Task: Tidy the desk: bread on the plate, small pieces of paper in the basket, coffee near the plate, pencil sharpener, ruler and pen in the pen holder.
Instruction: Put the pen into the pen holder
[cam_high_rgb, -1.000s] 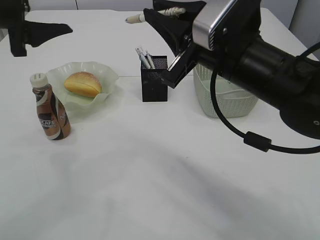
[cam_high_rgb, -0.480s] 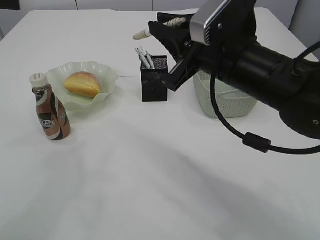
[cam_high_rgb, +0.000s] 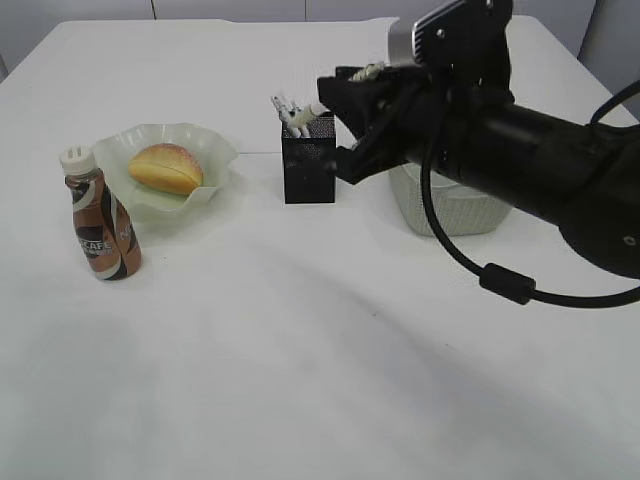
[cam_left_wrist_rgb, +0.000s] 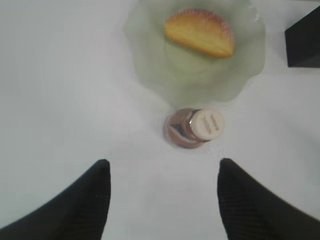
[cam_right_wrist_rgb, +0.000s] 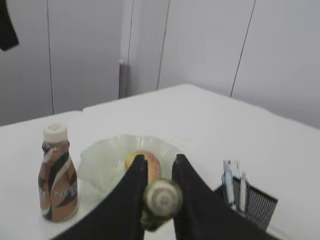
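Exterior view is showing bread (cam_high_rgb: 165, 167) sitting on the plate (cam_high_rgb: 215, 152), coffee (cam_high_rgb: 99, 221) beside it; right end effector (cam_high_rgb: 340, 100) is clamping a piece of paper above the pen holder (cam_high_rgb: 308, 160); left end effector (cam_left_wrist_rgb: 162, 200) is hanging apart, empty.

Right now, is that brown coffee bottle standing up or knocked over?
Standing upright. The coffee stands on its base on the desk, cream cap on top, just beside the plate.

From the front we look down at a slant across the desk (cam_high_rgb: 300, 380). Our left wrist camera hangs high, facing straight down on the plate (cam_left_wrist_rgb: 150, 65) and bottle (cam_left_wrist_rgb: 195, 127); our right wrist camera looks level toward both from behind the pen holder (cam_right_wrist_rgb: 257, 205).
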